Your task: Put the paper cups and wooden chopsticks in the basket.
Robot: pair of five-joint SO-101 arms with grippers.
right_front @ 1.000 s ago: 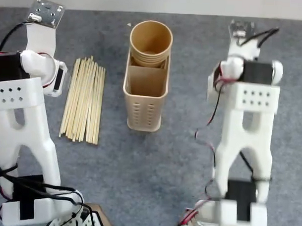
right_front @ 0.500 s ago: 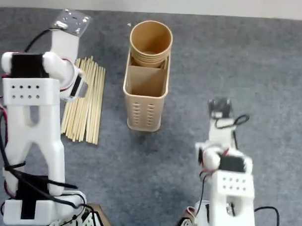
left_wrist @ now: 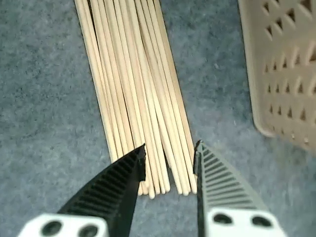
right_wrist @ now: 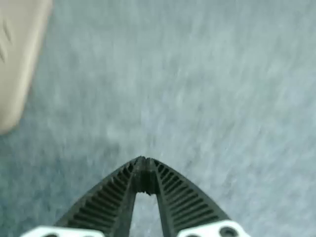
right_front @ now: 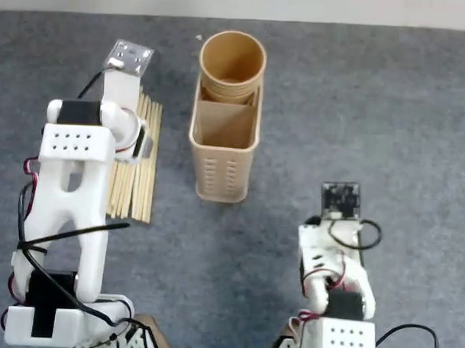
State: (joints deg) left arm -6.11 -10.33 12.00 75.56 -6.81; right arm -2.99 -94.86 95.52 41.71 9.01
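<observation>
Left fingers (left_wrist: 123, 182) now over 1 chopstick-pile (left_wrist: 143, 98)

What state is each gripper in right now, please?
Left gripper: open, holding nothing, above the ends of the wooden chopsticks.
Right gripper: shut, holding nothing.

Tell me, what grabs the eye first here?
A stack of cups stands in one end of the basket in the middle. Beside it lies a bundle of chopsticks, with the left fingers open over one end; the right fingers are shut above bare carpet.
</observation>
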